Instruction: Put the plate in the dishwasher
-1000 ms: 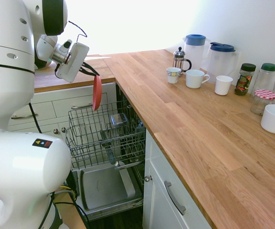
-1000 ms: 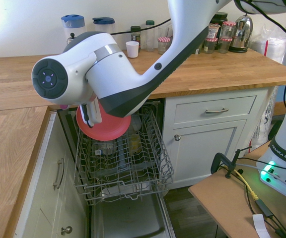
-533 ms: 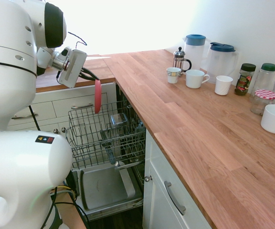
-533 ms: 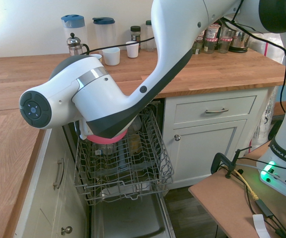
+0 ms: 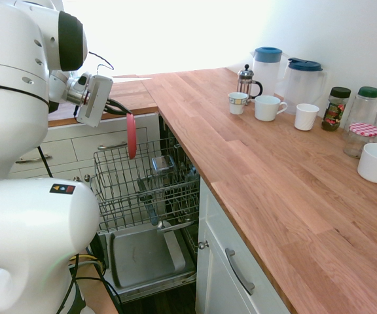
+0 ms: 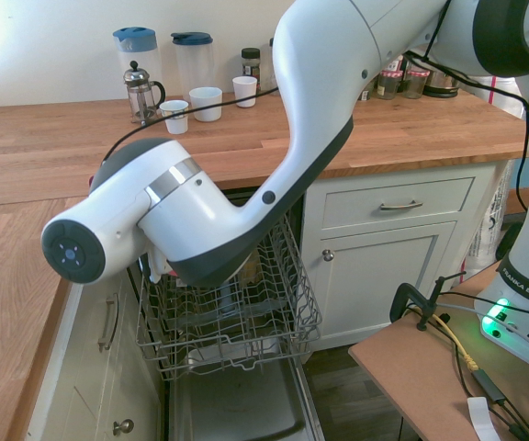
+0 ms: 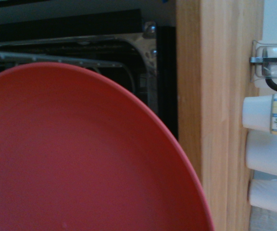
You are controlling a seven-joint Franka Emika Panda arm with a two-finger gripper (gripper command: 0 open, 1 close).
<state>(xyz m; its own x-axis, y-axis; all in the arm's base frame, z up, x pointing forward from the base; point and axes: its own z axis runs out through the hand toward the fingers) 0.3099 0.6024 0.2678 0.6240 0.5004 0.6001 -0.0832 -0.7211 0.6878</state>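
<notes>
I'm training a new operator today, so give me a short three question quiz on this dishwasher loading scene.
1. True or false: the plate hangs edge-on from the gripper above the rack.
2. Where do the two blue-lidded jugs stand? A on the wooden counter, B in the rack, C on the dishwasher door.
3. Fill in: the small patterned cup stands beside the French ____.

Key: 1 true; 2 A; 3 press.
</notes>
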